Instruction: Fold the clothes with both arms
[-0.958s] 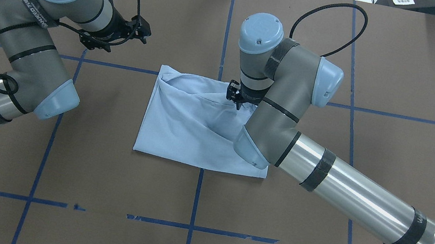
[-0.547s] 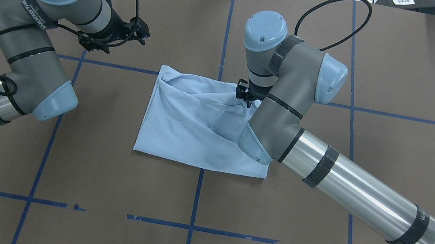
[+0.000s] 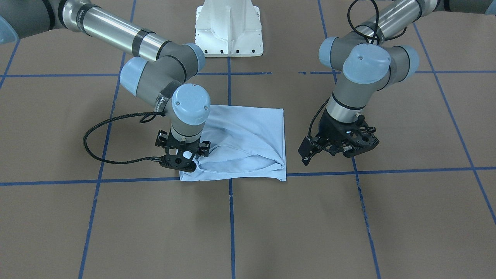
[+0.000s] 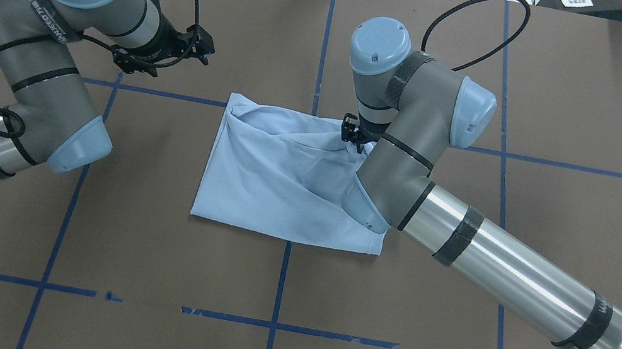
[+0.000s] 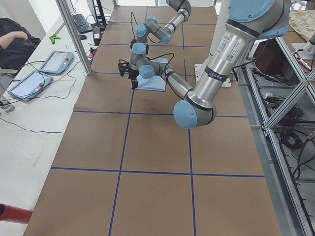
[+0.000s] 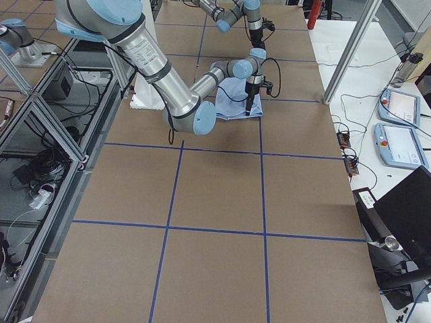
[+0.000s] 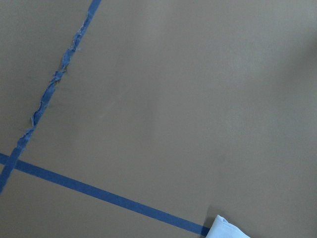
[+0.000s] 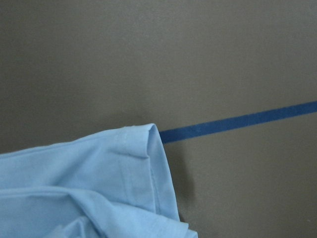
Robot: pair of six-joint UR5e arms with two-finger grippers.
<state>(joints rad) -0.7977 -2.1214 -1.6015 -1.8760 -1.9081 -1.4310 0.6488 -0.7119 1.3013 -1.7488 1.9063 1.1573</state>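
At table centre, on the brown paper-covered table (image 4: 588, 89), lies the pale blue T-shirt (image 4: 275, 194), doubled into a rough rectangle w/ its far edge along a blue tape line (image 4: 171, 95). Collar, print and label do not show.

The right gripper (image 4: 354, 134) stands tip-down at the shirt's far right corner. Creases in the top layer run toward it and the cloth tents at its tips, but whether the fingers are closed on a pinch of fabric can't be told. The tips themselves are too small to read. The right wrist view gives a stitched hem (image 8: 148, 163) lying beside the tape, no fingers in frame.

The left gripper (image 4: 200, 45) hovers near but clear of the far left corner, fingers spread, holding nothing. Its wrist view catches only a sliver of shirt corner at the bottom edge.

Step in hand (judged): positioning the right gripper at the far right corner, w/ one gripper working and the other standing by.

Next move prob. calls for moving the right gripper clear of the shirt so the cloth does not drag. The left gripper would need to come in if a second corner is to be matched.

Containers: none for the shirt shows in any view. It rests directly on the paper.
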